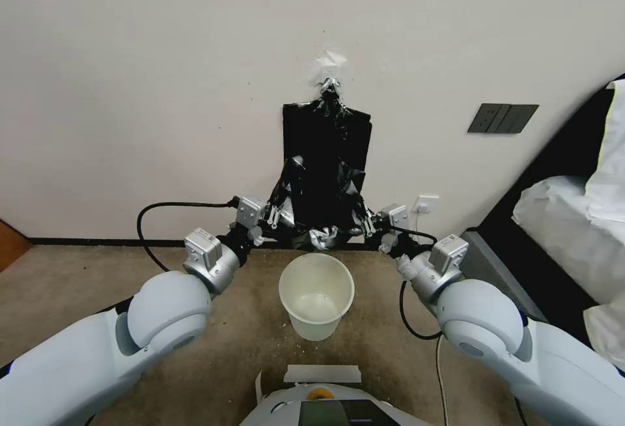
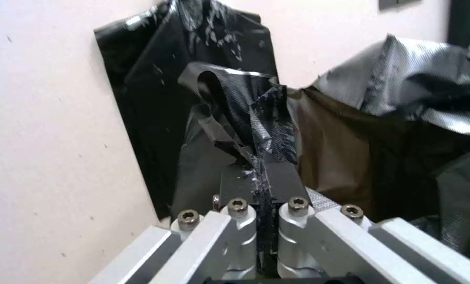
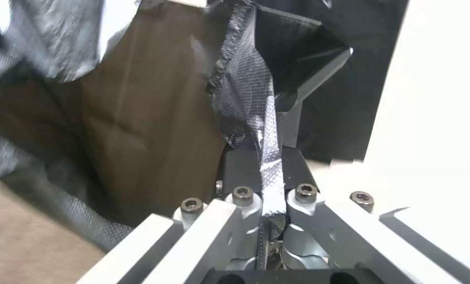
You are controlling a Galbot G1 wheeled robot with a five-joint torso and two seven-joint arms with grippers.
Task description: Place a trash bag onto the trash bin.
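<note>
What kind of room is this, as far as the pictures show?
Probably a bedroom or hotel room: a carpeted floor, a plain wall with a switch panel, and white bedding on the robot's right. A cream trash bin stands on the floor.

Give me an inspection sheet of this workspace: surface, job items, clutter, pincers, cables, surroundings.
Surface: brown carpeted floor with small pale specks near the bin.
Job's things: cream trash bin upright on the floor, unlined; black trash bag held spread between both pincers, above and behind the bin, against the wall.
Clutter: stack of black bags hung on the wall from a taped point.
Grippers: left pincer shut on the bag's edge; right pincer shut on the opposite edge.
Cables: black cable looping off the left arm; another by the right arm.
Surroundings: white wall, dark switch plate, white socket, white bedding at right.
</note>
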